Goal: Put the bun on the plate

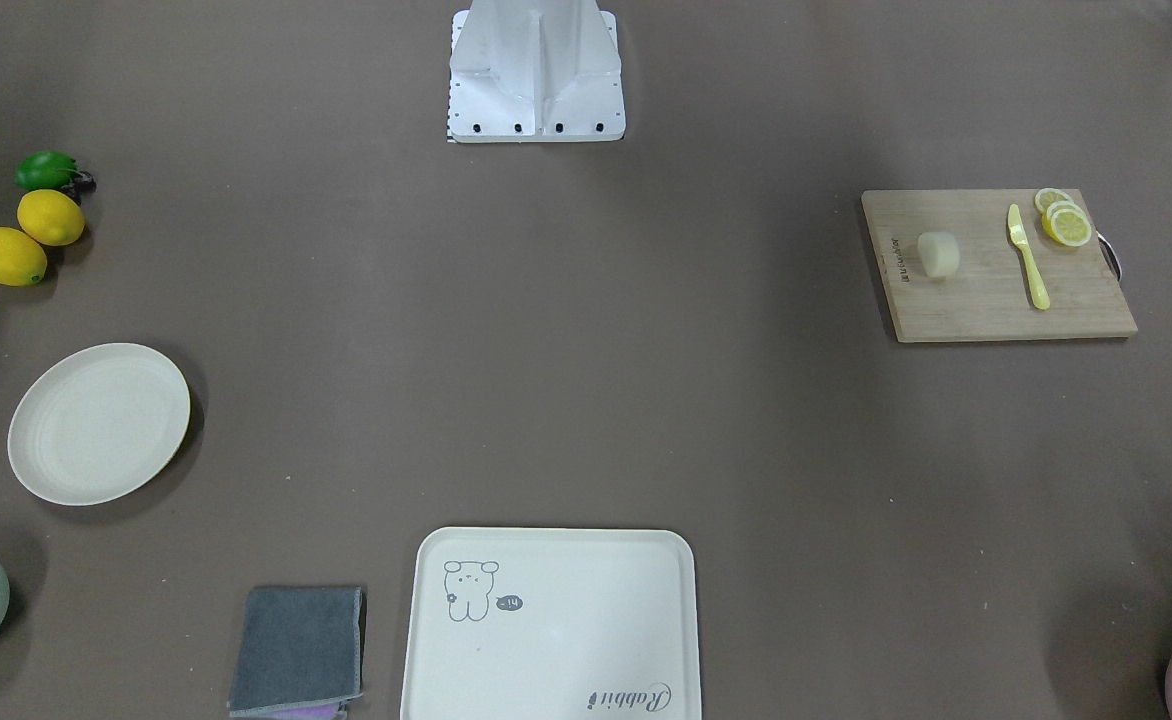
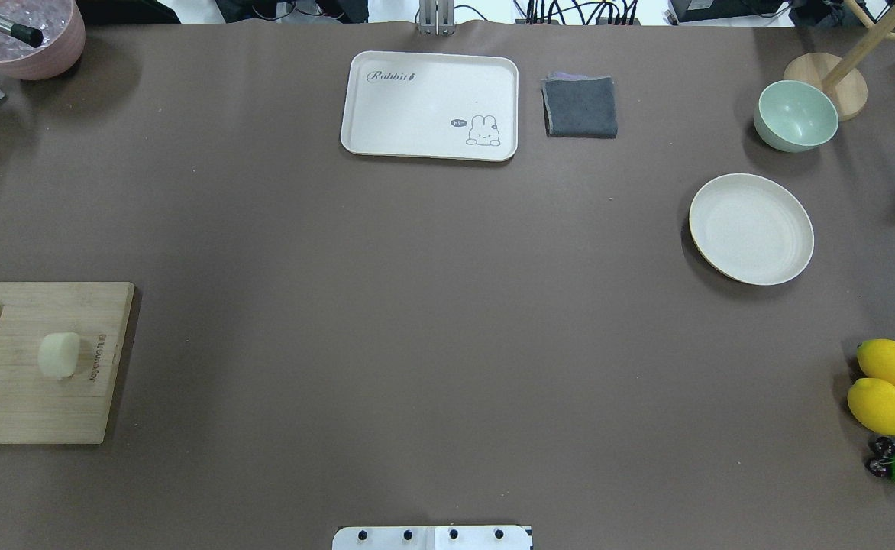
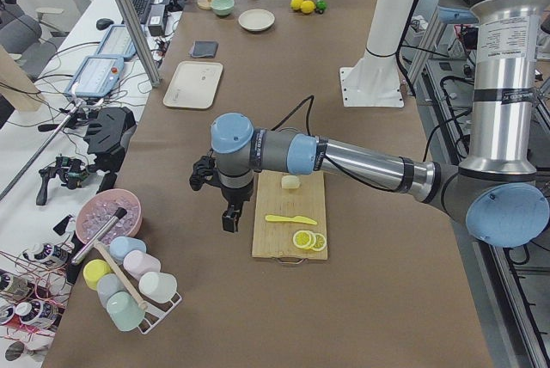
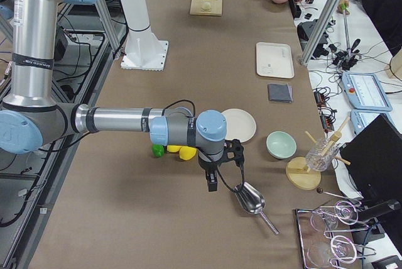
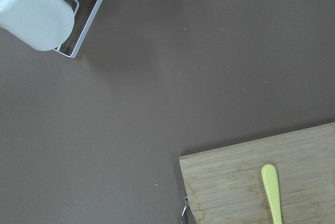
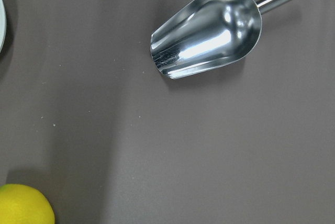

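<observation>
Bun [image 1: 938, 254] on cutting board [image 1: 976, 300], near left end effector [image 3: 230, 220]

The bun [image 1: 938, 254], a small, pale cream, short cylinder with a smooth matte surface, appeared to lie on its side on a wooden board [image 1: 986, 310]. The plate [image 1: 99, 423], round, shallow and cream-white, sat flat on the tabletop [image 1: 546, 350], well apart from the bun.
</observation>
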{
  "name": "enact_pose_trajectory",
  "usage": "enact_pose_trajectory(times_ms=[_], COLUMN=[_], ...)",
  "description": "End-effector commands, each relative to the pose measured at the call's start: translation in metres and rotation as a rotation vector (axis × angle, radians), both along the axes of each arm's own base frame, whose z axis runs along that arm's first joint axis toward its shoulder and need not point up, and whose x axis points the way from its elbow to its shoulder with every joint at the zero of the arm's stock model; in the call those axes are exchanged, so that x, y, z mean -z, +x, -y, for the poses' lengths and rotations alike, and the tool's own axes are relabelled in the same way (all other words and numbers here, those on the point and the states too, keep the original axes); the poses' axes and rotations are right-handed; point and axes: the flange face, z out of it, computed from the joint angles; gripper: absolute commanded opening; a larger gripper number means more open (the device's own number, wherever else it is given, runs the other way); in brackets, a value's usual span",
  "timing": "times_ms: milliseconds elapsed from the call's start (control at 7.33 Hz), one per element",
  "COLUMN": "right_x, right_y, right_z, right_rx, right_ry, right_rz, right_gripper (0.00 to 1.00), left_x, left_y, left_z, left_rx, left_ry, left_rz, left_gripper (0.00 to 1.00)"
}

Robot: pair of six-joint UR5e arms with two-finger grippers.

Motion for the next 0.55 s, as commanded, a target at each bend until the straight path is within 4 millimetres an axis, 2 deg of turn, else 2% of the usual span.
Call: enact_pose_trajectory(times_ms=[0,136,273,409], right_x=[0.004,0.004,0.005,0.006], right_y=[0.001,0.000,0.000,-0.001], right_z=[0.009,0.008,0.009,0.010], right_rx=[0.004,0.004,0.004,0.006], right_ry=[0.015,0.013,0.016,0.019], right_rz=[-0.032,-0.026,-0.025,-0.025], right_gripper=[1.00,1.00,1.00,1.00], left_x=[0.004,-0.005,-0.011,-0.013], left_y=[0.001,0.001,0.006,0.008], left_z=[0.000,-0.002,0.006,0.003], left_rx=[-0.002,-0.002,-0.011,-0.016], left_ry=[0.023,0.029,0.038,0.051], left_rz=[0.001,0.001,0.000,-0.001], left_gripper=[0.98,0.98,0.98,0.98])
